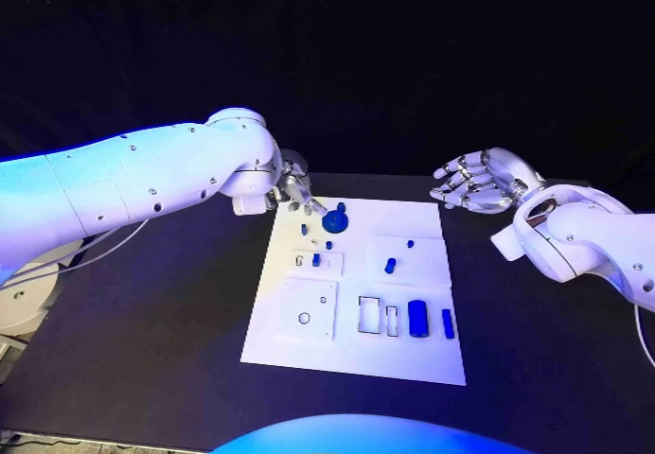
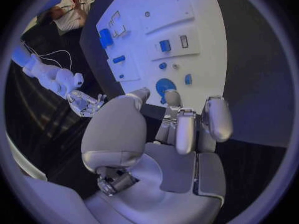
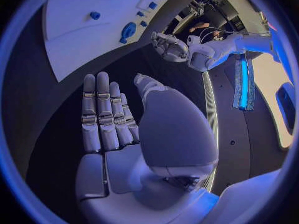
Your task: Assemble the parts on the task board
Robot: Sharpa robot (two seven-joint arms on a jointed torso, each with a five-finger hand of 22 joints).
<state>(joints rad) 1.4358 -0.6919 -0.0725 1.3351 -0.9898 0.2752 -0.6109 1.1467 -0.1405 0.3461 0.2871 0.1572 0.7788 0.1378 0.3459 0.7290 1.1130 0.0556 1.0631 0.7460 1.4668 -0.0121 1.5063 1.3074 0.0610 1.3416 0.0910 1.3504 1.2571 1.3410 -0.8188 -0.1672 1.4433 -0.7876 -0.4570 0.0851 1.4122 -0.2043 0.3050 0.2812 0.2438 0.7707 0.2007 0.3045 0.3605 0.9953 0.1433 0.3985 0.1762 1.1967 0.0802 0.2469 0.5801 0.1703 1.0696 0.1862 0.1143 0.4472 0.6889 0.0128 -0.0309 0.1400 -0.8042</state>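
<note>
The left hand (image 1: 291,189) hung over the far end of the task board (image 1: 287,350), its fingers (image 2: 186,129) loosely apart and holding nothing, their tips just short of a round blue part (image 1: 334,222) that lay on the board right ahead of them. Smaller blue parts (image 1: 388,266) were scattered farther along the board, beyond the left hand's reach as it stood, and two upright blue pieces (image 1: 417,319) sat near the board's other end. The right hand (image 1: 481,182) was held off the board, well apart from every part, palm down and inward with its fingers gently curled and empty (from its own wrist they looked straight and side by side).

By my judgement the step in hand was the reach for the round part; no part appeared to be seated yet. The next move called for the left fingertips to come down either side of the disc and pinch it by its rim.
</note>
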